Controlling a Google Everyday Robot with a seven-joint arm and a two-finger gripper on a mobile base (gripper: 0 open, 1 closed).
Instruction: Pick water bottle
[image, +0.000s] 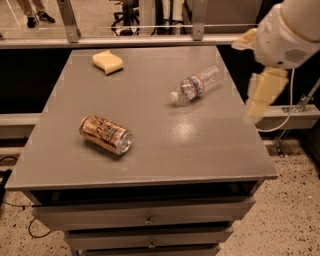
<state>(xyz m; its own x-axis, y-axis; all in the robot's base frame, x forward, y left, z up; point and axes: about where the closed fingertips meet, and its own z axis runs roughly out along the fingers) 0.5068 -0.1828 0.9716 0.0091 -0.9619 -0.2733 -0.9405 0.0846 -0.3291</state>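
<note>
The water bottle is a small clear ribbed bottle with a white cap and a white-blue label. It lies on its side at the right rear of the grey table, cap pointing to the front left. My gripper, cream-coloured under the white arm, hangs over the table's right edge. It is to the right of the bottle, apart from it, and holds nothing that I can see.
A gold-orange drink can lies on its side at the front left. A yellow sponge sits at the rear left. Drawers are below the tabletop. A rail and glass barrier run behind the table.
</note>
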